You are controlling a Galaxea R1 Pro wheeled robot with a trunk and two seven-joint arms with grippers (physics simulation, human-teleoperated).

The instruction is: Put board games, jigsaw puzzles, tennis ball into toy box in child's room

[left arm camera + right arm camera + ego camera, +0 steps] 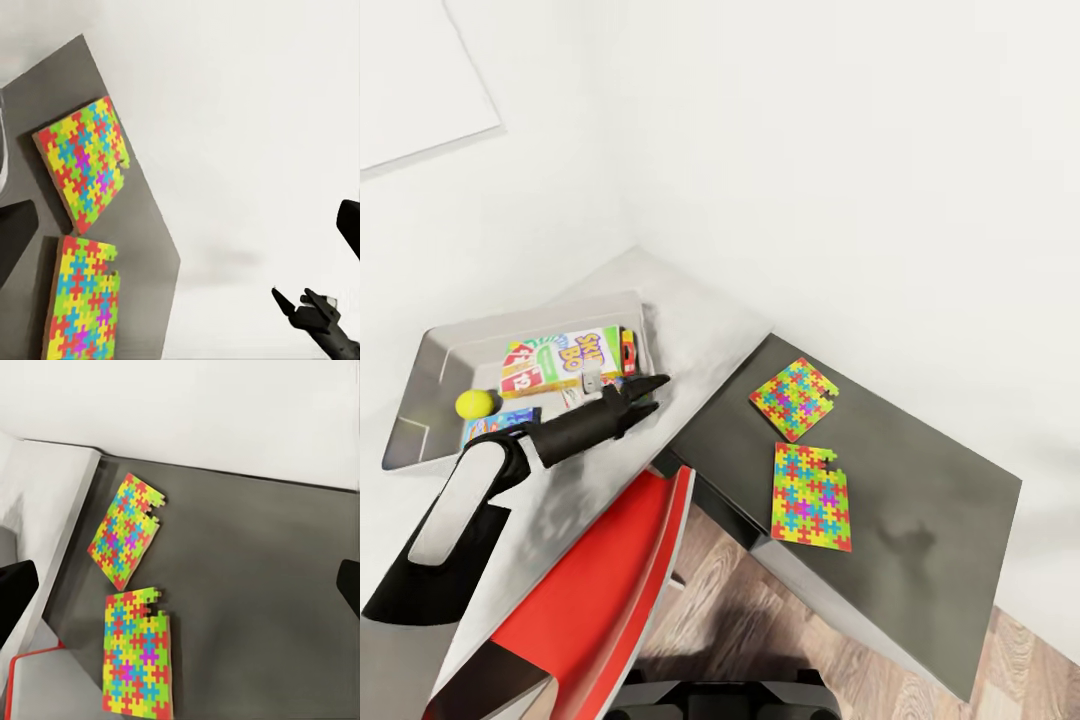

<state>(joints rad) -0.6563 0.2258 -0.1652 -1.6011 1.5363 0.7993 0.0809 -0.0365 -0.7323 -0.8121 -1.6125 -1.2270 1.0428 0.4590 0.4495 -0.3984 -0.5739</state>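
puzzles (pixel 794 399) (pixel 811 496) lie flat on the dark table (pixel 920 520), not yet in the toy box (pixel 430 370). left gripper (pixel 650 392) by the box looks open, empty. right gripper: cannot tell.

Two plain white walls (pixel 840 150) meet at a corner behind the furniture. A white rectangular panel (pixel 410 80) with a thin edge sits on the left-hand wall, near the upper edge of the head view. A light grey desk (pixel 700 330) fits into the corner; a dark grey desk (pixel 930 500) adjoins it along one edge and runs along the right-hand wall. A red chair (pixel 610 580) stands close against the light grey desk. Wood-plank floor (pixel 740 610), brown with visible grain, shows below the desks. Lighting is soft and even, with faint shadows on both desk surfaces
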